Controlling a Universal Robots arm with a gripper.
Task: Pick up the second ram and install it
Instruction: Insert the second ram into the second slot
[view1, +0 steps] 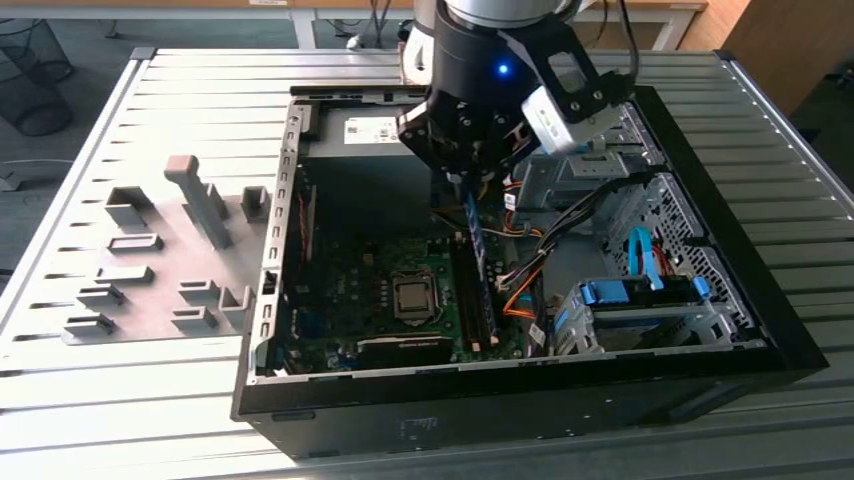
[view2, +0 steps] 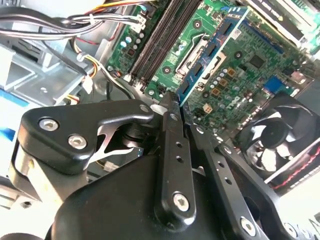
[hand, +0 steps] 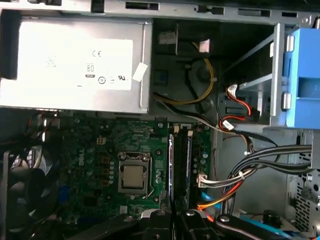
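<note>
- While it hung edge-down over the black slots (view1: 470, 300), the second ram (view1: 474, 232) was pinched by the fingers (view2: 170, 107).
- Gripper (view1: 463, 175) stood above the motherboard (view1: 387, 290), at the case's (view1: 534, 400) twelve o'clock.
- Grey holder blocks (view1: 160, 250) sat on the desk (view1: 120, 400) at nine o'clock.

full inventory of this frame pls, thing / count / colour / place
computer case: 1, black, open, on the slatted table
table: 1, grey metal, under everything
motherboard: 1, green, on the case floor
processor socket: 1, silver, mid-board
memory slots: long, black, beside the socket
second ram: 1, blue-green stick, held on edge above the slots
power supply: 1, grey, along a case wall
fan: 1, black, by the board's edge
drive bay: 1, blue, exterior view's right
holder blocks: several, grey, exterior view's left
gripper: 1, black, shut on the stick
</note>
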